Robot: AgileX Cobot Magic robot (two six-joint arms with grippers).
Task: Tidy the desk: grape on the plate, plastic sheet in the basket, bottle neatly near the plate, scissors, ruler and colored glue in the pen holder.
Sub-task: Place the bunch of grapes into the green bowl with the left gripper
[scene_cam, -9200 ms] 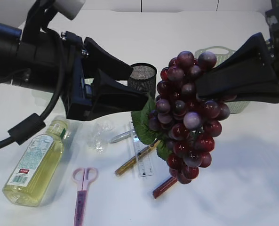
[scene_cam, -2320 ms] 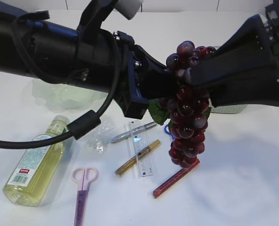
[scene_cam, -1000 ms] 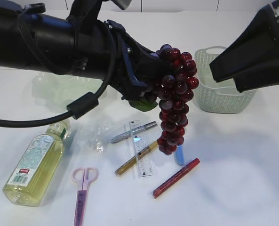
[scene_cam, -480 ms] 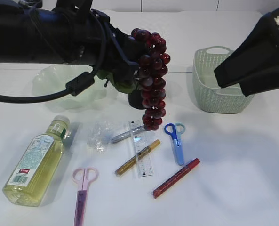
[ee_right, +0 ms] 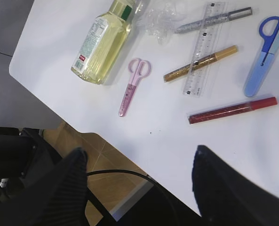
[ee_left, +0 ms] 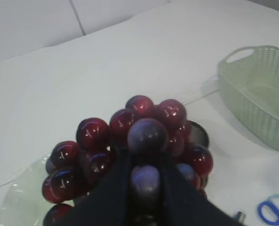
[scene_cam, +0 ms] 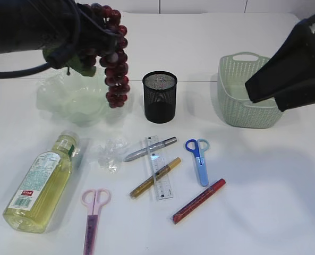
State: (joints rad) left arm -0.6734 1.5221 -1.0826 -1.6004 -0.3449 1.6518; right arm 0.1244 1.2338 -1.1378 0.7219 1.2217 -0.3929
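My left gripper (ee_left: 145, 162) is shut on a dark red grape bunch (scene_cam: 113, 61), which hangs over the right rim of the pale green plate (scene_cam: 67, 103). The grape (ee_left: 148, 134) covers the lower middle of the left wrist view. My right gripper (ee_right: 138, 157) stands open and empty, high over the table's front edge. On the table lie the bottle (scene_cam: 40, 180), crumpled plastic sheet (scene_cam: 110, 151), pink scissors (scene_cam: 93, 212), blue scissors (scene_cam: 199, 159), ruler (scene_cam: 160, 170) and silver (scene_cam: 149, 149), gold (scene_cam: 154, 178) and red (scene_cam: 198, 200) glue pens. The black mesh pen holder (scene_cam: 160, 96) and basket (scene_cam: 247, 95) stand behind them.
The right arm's dark body (scene_cam: 292, 69) overhangs the basket's right side. The right wrist view shows the table's front edge (ee_right: 106, 136) with floor below it.
The left gripper has carried the grape left and up, from in front of the pen holder to over the plate. The right arm has barely moved.
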